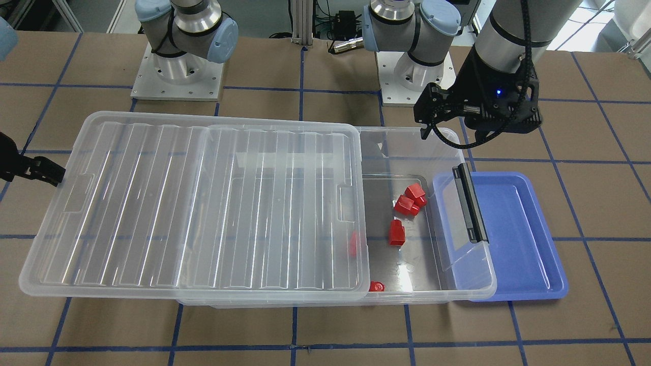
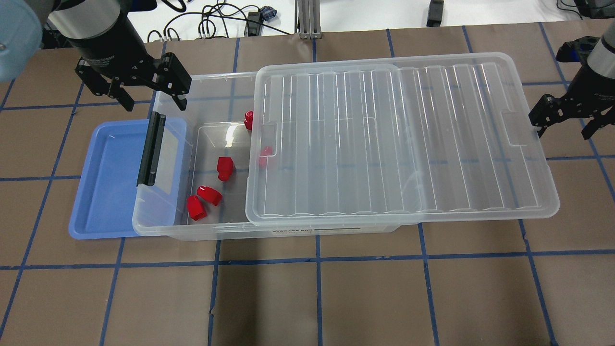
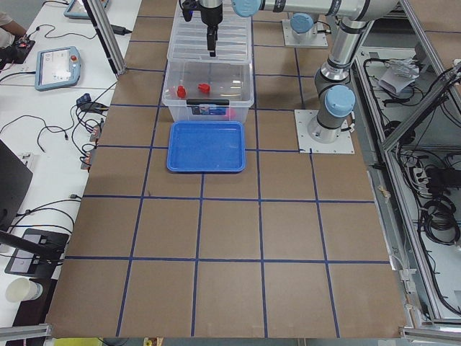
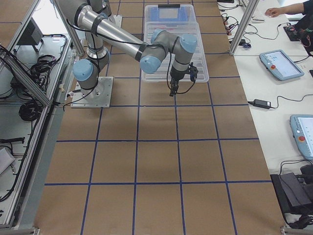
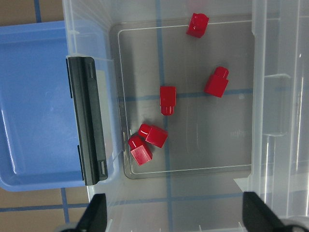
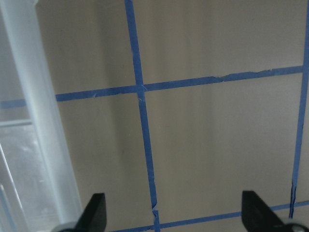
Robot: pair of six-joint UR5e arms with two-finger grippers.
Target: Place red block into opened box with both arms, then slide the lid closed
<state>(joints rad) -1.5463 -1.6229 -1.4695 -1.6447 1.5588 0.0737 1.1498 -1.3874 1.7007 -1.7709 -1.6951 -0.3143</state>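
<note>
Brown tabletop, blue tape grid. My left gripper: jaws apart, empty, above the box's uncovered end. My right gripper: apart, empty, just beside the lid's overhanging short edge. Red blocks: five, inside the box. Step, I judge: lid closing. Next: push that edge toward the handle; my left gripper is already clear of the lid's path.
</note>
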